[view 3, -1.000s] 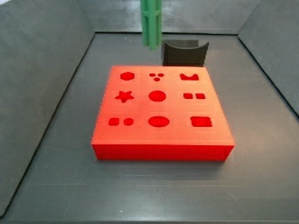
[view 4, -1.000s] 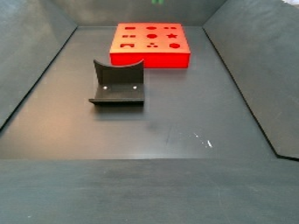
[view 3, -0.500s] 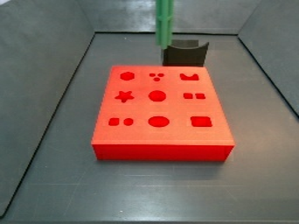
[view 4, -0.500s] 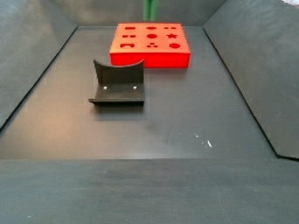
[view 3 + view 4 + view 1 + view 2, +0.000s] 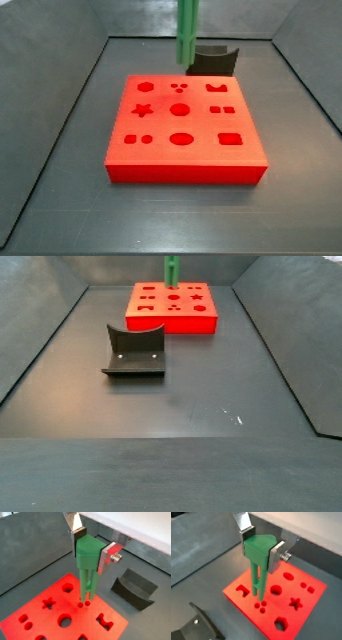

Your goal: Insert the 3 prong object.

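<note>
**Green peg held upright over the red block**

The 3 prong object point(image 5: 88, 564), a green plastic peg with a broad head and slim parallel prongs, hangs upright in the gripper point(image 5: 92, 543). In both wrist views its head sits between the two silver fingers point(image 5: 110, 554), which pinch it from opposite sides. The prongs point straight down at the red block point(image 5: 40, 619). In both wrist views their tips point(image 5: 256, 597) lie just above a cluster of three small round holes point(image 5: 262, 605) in the block's top face; whether the tips have entered the holes cannot be told. In both side views the peg appears as a narrow green bar point(image 5: 189, 34) descending from the upper frame edge, with its lower end near the block's rear edge point(image 5: 171, 278); the gripper itself lies out of frame there.

The red block point(image 5: 183, 130) rests flat on the dark floor and carries a grid of shaped cut-outs, among them a star point(image 5: 140, 110), circles and a square. A dark grey curved holder point(image 5: 211, 58) stands near the block, apart from it point(image 5: 135, 351). Grey walls point(image 5: 40, 326) enclose the floor.
</note>
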